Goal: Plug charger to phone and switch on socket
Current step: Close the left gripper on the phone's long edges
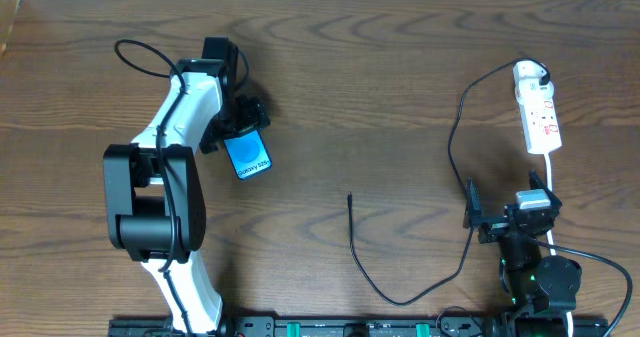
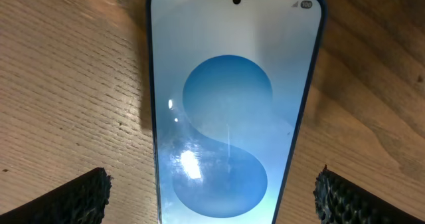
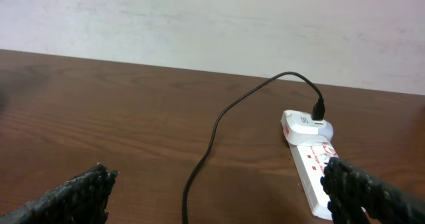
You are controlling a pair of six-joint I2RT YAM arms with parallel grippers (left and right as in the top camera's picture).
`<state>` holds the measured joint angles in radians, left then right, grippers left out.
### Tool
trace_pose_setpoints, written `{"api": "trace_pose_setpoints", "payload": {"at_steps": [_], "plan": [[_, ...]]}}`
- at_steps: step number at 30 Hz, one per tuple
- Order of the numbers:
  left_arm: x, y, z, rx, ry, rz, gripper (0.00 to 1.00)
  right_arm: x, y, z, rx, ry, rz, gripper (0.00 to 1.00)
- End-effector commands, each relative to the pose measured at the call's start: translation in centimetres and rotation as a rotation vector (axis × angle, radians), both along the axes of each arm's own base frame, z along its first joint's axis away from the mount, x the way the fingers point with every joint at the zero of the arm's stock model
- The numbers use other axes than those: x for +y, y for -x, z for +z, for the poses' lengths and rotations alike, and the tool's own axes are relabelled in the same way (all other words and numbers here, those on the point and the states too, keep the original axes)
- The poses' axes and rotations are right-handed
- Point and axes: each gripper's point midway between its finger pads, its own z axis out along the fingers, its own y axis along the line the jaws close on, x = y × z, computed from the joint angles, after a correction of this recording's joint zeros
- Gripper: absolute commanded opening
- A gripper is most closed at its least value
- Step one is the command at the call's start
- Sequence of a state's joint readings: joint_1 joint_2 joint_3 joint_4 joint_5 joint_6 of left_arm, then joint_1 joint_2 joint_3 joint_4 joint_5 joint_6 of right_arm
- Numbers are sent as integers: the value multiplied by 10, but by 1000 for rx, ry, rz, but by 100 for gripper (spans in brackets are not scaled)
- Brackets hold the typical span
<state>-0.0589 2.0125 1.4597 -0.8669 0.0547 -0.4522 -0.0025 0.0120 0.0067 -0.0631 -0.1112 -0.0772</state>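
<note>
The phone [image 1: 248, 154] lies flat on the wooden table, blue screen up, with its "Galaxy" strip toward the front. My left gripper [image 1: 240, 118] is open just behind it; in the left wrist view the phone [image 2: 229, 111] lies between the two spread fingers, untouched. The charger cable [image 1: 455, 147] runs from the white plug on the socket [image 1: 538, 112] down and left to its free plug end [image 1: 350, 198], which lies loose mid-table. My right gripper [image 1: 500, 217] is open and empty near the front right; the right wrist view shows the cable [image 3: 216, 127] and socket [image 3: 311, 161] ahead.
The socket's white lead [image 1: 552, 177] runs toward the front, past my right arm. A pale wall [image 3: 212, 24] stands beyond the table's far edge. Thick black robot cables loop [image 1: 140, 57] by my left arm and right base [image 1: 600, 262].
</note>
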Motion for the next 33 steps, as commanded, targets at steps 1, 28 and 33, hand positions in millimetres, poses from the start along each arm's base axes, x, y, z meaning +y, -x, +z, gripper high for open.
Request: {"api": "trace_pose_setpoints", "payload": {"at_steps": [1, 28, 33], "plan": [[0, -3, 1, 0, 7, 14, 98, 0, 0, 0, 1, -8, 0, 99], [0, 7, -14, 21, 6, 16, 98, 0, 0, 0, 1, -9, 0, 99], [-1, 6, -14, 16, 6, 17, 98, 0, 0, 0, 1, -8, 0, 99]]}}
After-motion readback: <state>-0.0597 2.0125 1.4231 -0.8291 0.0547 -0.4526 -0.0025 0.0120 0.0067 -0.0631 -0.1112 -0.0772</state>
